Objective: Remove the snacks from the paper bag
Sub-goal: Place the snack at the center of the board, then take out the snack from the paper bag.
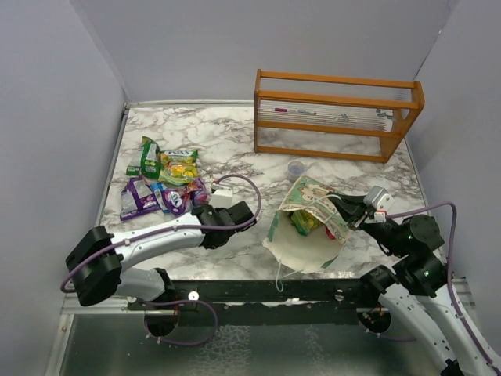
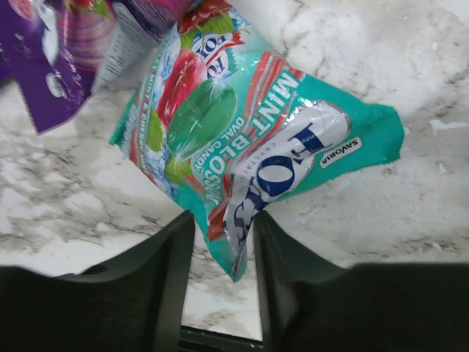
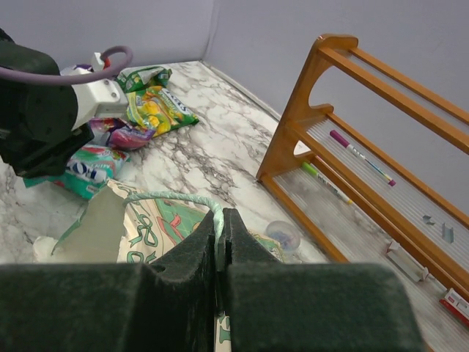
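Right claw pinches bag handle; left claw spread astride teal packet; rack beyond.

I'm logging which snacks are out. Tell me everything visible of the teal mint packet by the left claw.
The teal packet is glossy, crinkled foil printed with red and green candies, "Mint Blossom Oval Candy" and a white logo. It lies on the marble table, its far end against a purple packet. One corner sits between the left claw's parted fingers.
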You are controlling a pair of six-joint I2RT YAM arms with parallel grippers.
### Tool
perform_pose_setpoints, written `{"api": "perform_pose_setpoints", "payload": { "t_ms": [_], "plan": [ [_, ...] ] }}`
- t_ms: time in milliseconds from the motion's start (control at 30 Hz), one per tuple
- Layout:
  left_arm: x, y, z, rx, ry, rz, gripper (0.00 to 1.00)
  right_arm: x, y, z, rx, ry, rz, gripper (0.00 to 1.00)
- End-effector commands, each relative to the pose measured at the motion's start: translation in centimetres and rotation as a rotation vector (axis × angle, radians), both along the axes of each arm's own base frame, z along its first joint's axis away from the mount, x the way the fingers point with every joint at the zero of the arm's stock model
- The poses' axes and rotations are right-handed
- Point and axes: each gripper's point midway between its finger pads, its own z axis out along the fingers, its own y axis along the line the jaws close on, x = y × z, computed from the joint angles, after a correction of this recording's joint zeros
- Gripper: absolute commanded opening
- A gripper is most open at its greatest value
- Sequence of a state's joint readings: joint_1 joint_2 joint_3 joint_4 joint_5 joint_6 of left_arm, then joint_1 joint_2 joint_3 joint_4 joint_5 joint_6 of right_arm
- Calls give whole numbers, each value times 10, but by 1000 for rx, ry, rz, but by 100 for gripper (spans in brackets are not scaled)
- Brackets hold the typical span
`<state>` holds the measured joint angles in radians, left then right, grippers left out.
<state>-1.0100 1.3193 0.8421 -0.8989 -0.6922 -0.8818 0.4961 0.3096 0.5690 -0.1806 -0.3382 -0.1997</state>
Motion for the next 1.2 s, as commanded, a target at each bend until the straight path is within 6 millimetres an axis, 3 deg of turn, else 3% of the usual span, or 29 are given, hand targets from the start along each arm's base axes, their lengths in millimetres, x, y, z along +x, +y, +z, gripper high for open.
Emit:
{"api": "perform_pose_setpoints", "payload": {
  "t_ms": [0, 167, 333, 467, 633, 900, 1033, 1167],
  "plan": [
    [-8, -26, 17, -236, 1, -77, 50, 1, 1, 2, 1, -18, 6, 2],
    [-17, -51, 82, -600, -123, -179, 67, 1, 2, 1, -1, -16, 9, 2],
    [-35, -80, 139, -932, -204, -330, 70, 1, 2, 1, -1, -16, 8, 2],
    [-48, -107, 163, -1099, -209, -467, 70, 1, 2, 1, -1, -15, 9, 2],
    [-60, -147, 175, -1239, -164, -618, 84, 1, 2, 1, -2, -14, 9, 2],
    [-90, -192, 191, -1241, -223, -786, 84, 2, 3, -1, -5, -11, 9, 2],
    [-109, -221, 184, -1167, -234, -867, 79, 2, 3, -1, -5, -10, 9, 2],
    [-121, -251, 155, -1011, -245, -923, 77, 2, 3, -1, -5, -11, 9, 2]
  ]
}}
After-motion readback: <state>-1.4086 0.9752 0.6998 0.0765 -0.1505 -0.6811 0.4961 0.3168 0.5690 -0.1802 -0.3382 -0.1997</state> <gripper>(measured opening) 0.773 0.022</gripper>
